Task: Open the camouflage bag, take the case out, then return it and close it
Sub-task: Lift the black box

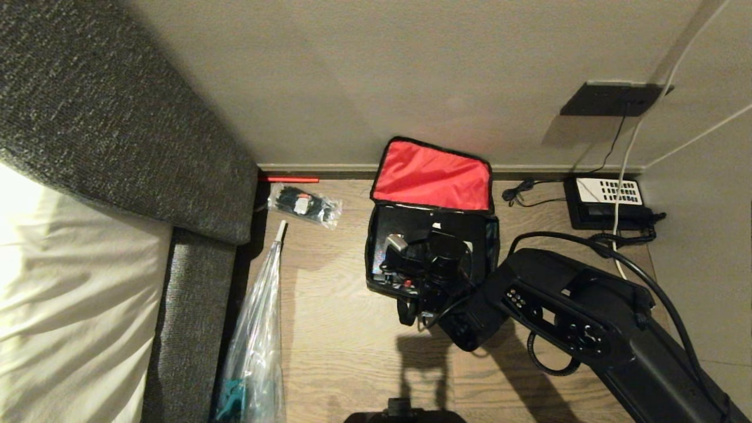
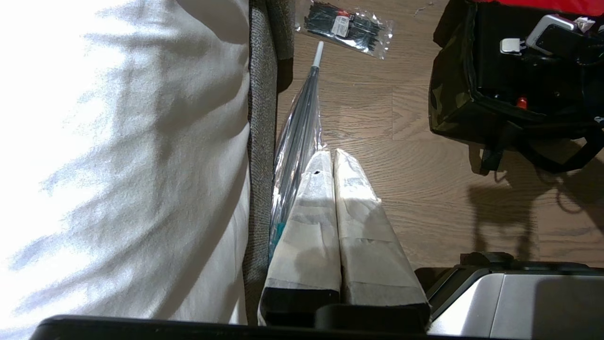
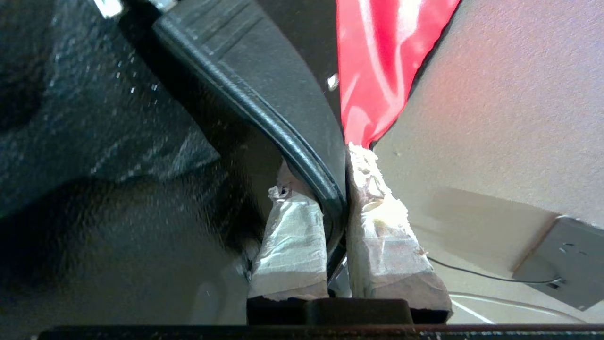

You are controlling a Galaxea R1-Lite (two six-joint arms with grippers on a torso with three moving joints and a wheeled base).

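Head view shows the bag (image 1: 432,247) on the wood floor (image 1: 341,329) against the far wall (image 1: 411,70), its red-lined lid (image 1: 432,176) flipped back and leaning on that wall. The case (image 2: 500,71) lies flat inside the open bag, its handle (image 3: 264,94) raised at the near side. The right gripper (image 3: 337,208) sits directly over the bag's near half, reaching in from the right, and its taped fingers (image 3: 292,236) are clamped on the handle's black strap, one on each side. So the case lies below and just beyond the gripper, its long axis seemingly running left to right across the bag; lifting it out would likely mean pulling up and toward the near side, clear of the bag's front wall. The left gripper (image 2: 336,189) is parked well to the left with its fingers pressed together, beside an umbrella (image 1: 258,329) and the bed (image 1: 70,282). A packet (image 1: 305,204) lies left of the bag, a phone (image 1: 608,202) to the right.
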